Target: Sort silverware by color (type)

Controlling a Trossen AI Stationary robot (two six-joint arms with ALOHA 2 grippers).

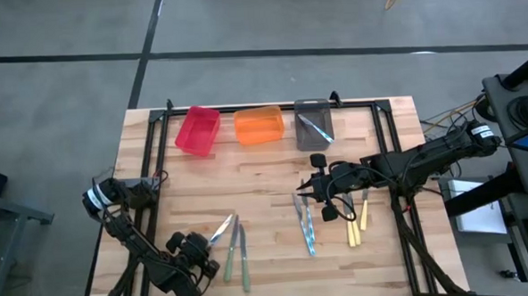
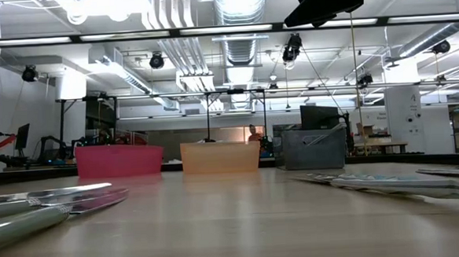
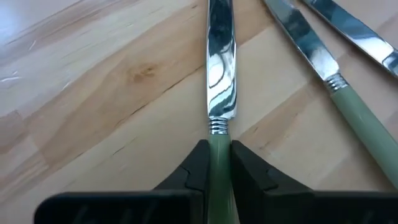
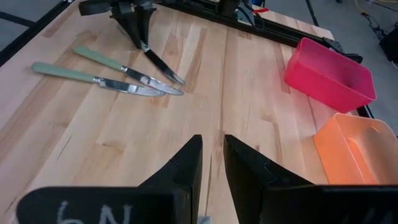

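**High view: sorting barely begun**

One blue utensil [image 1: 315, 128] lies in the grey bin [image 1: 300, 108]. Left gripper [image 3: 219, 163] is clamped on a green knife's handle [image 3: 219, 180]. Right gripper [image 4: 211, 163] hangs narrowly parted, empty. Eight pieces remain on the table [image 1: 265, 170].

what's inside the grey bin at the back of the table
The grey plastic bin holds one slim utensil with a silver metal head, lying at a slant. Its handle is blue, and the bin floor beneath it is hidden.
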